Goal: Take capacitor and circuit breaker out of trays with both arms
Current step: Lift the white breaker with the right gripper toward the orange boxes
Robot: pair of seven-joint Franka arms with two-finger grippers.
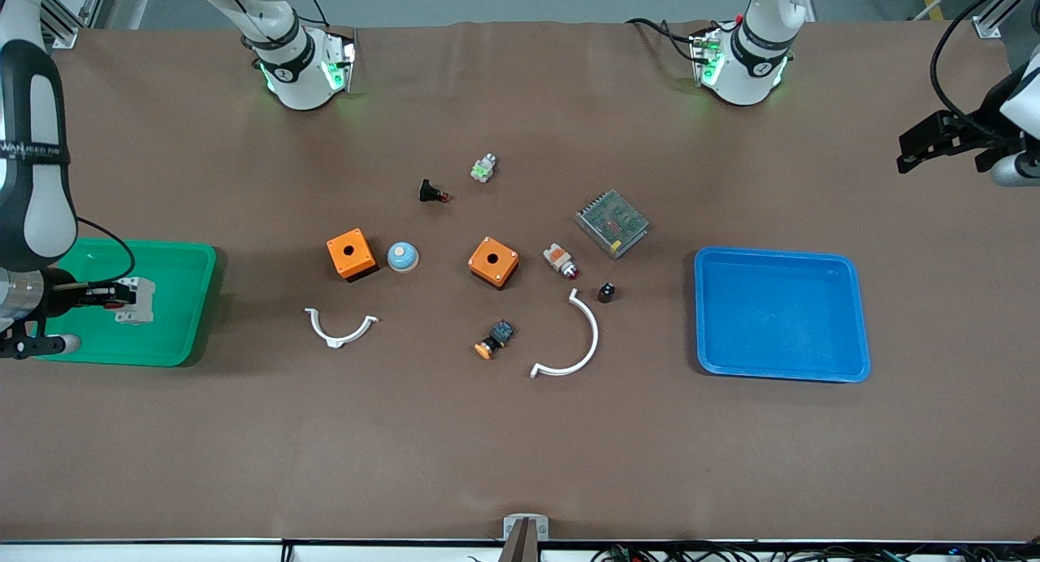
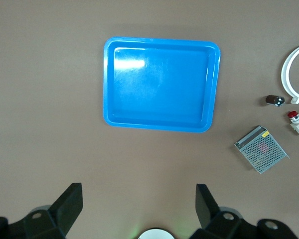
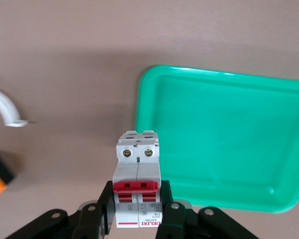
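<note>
My right gripper [image 1: 114, 300] is shut on the breaker [image 1: 136, 300], a light-grey block with red levers [image 3: 138, 174], and holds it in the air over the green tray [image 1: 195, 302]. In the right wrist view the black fingers [image 3: 165, 196] press on both sides of the block, and the green tray [image 3: 144, 99] spreads past it. The capacitor [image 1: 606, 292], a tiny black stub, lies on the table between a white curved bracket and the blue tray [image 1: 707, 318]; it also shows in the left wrist view [image 2: 275, 100]. My left gripper [image 1: 914, 152] waits open above the left arm's end of the table, empty [image 2: 138, 191].
Two orange boxes [image 1: 351, 253] [image 1: 493, 261], a blue-white dome [image 1: 402, 257], two white curved brackets [image 1: 341, 328] [image 1: 573, 343], a mesh-covered metal unit [image 1: 612, 222], an orange-capped button [image 1: 496, 339], a white-orange part [image 1: 561, 260] and a black red-tipped part [image 1: 432, 192] lie mid-table.
</note>
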